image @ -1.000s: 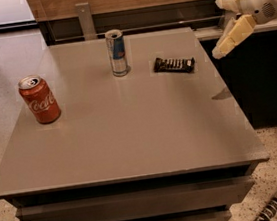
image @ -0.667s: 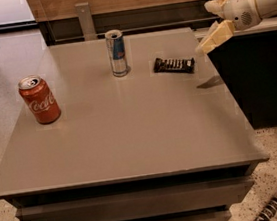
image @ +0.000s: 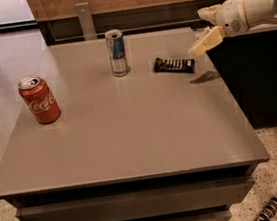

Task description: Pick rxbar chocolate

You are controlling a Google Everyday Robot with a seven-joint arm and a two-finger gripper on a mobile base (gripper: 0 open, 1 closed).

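Observation:
The rxbar chocolate (image: pixel 174 65) is a flat dark bar with white lettering, lying on the grey table (image: pixel 131 133) at the back right. My gripper (image: pixel 205 28) hangs in the air just right of the bar, above the table's right edge. Its two cream fingers (image: pixel 204 42) are spread apart and hold nothing. It is not touching the bar. Its shadow falls on the table beside the bar.
A slim blue-and-silver can (image: pixel 117 53) stands upright left of the bar. A red Coca-Cola can (image: pixel 39 99) stands near the table's left edge. A wooden wall with metal brackets runs behind the table, and a dark cabinet (image: pixel 260 77) stands to the right.
My gripper has moved left and slightly down, from beyond the table's right edge to close beside the bar. The bar and both cans have not moved.

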